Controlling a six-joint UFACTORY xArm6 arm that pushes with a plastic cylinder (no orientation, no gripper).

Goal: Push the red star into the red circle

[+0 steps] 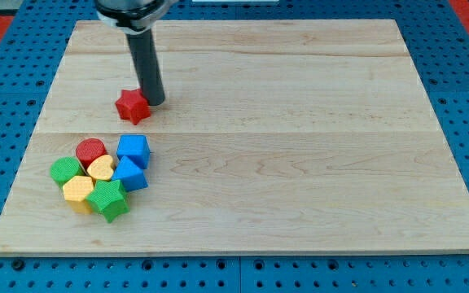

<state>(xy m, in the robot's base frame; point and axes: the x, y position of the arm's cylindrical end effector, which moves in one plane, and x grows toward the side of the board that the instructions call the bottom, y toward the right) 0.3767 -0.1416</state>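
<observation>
Clearly, in the one camera view, my tip (pixel 156 102) sits touching the red star (pixel 133 106) on its upper-right side, which I judge puts it well for driving the star down and to the view's left toward the red circle (pixel 90 150); being a bare rod, it has no hand to open or close and grasps nothing. That circle lies near the star at the top of a tight cluster with a green circle (pixel 64 170), yellow heart (pixel 100 168), yellow hexagon (pixel 77 190), green star (pixel 108 199), blue cube (pixel 133 149) and a second blue block (pixel 129 175). All rest on a pale wooden board (pixel 300 146) over a blue pegboard (pixel 23 49) with red at the top corners.
</observation>
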